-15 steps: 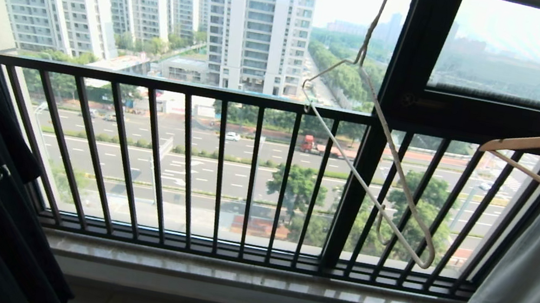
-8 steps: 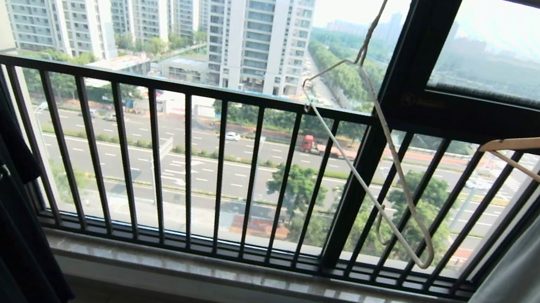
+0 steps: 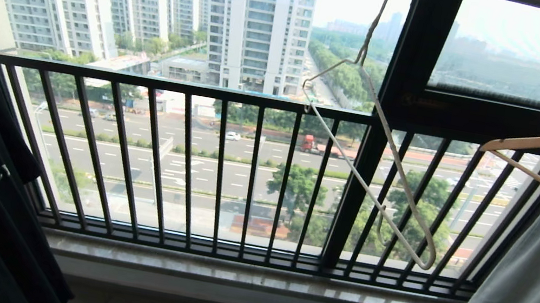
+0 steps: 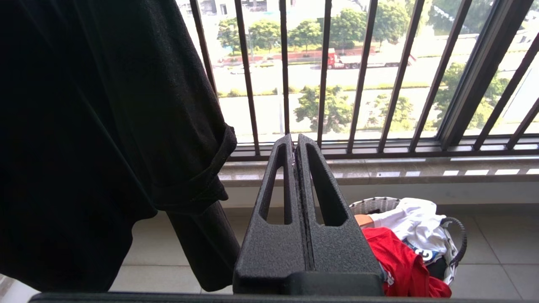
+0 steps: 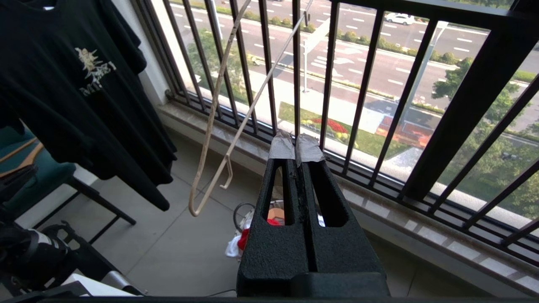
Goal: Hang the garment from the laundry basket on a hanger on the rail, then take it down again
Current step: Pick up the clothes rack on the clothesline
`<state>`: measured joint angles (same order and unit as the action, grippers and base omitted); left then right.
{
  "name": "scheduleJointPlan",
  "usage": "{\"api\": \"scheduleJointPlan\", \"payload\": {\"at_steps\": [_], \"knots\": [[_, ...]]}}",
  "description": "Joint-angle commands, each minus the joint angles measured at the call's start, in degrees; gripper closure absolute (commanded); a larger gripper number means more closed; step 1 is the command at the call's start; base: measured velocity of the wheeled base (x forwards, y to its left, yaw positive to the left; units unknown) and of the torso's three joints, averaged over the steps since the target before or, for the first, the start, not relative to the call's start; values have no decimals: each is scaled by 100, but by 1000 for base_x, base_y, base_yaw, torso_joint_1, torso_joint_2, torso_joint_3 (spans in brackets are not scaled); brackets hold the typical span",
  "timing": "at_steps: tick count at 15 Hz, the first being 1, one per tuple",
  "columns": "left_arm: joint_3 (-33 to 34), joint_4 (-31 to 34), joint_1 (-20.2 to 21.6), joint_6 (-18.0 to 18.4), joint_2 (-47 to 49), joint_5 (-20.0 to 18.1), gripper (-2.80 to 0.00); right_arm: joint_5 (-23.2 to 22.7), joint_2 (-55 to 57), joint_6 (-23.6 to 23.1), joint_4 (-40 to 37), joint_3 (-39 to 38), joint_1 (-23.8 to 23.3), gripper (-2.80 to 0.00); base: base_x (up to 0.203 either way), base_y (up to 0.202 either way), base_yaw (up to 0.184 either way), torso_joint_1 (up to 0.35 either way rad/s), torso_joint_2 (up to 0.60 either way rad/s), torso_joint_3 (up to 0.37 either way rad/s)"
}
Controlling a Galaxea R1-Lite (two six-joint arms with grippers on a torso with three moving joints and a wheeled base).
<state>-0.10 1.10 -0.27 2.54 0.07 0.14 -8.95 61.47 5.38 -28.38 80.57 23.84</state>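
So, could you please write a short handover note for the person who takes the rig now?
Left gripper: shut, empty, parked beside the black T-shirt.
Right gripper: shut, empty, raised above the laundry basket, facing the window railing.
Red T-shirt: in the basket, partly under a white shirt.
Wire hanger: hanging bare and tilted in front of the window.
Done: nothing yet.
Left: pick the red T-shirt, hang it, take it down.
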Motion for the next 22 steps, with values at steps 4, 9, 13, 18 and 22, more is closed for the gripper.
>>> {"api": "scheduleJointPlan", "payload": {"at_steps": [4, 9, 13, 18, 22], "knots": [[1, 4, 0, 1, 1, 3, 0, 1801, 1190, 462, -277, 815, 2292, 0, 0, 0, 0, 0, 0, 0], [1, -4, 0, 1, 1, 3, 0, 2570, 1959, 849, -315, 1525, 2890, 0, 0, 0, 0, 0, 0, 0], [1, 5, 0, 1, 1, 3, 0, 3324, 2546, 825, -520, 1954, 3158, -280, 0, 0, 0, 0, 0, 0], [1, -2, 0, 1, 1, 3, 0, 3788, 2972, 833, -757, 1936, 3117, -280, 0, 0, 0, 0, 0, 0], [1, 5, 0, 1, 1, 3, 0, 3804, 3259, 747, -733, 1991, 2901, -280, 0, 0, 0, 0, 0, 0]]}}
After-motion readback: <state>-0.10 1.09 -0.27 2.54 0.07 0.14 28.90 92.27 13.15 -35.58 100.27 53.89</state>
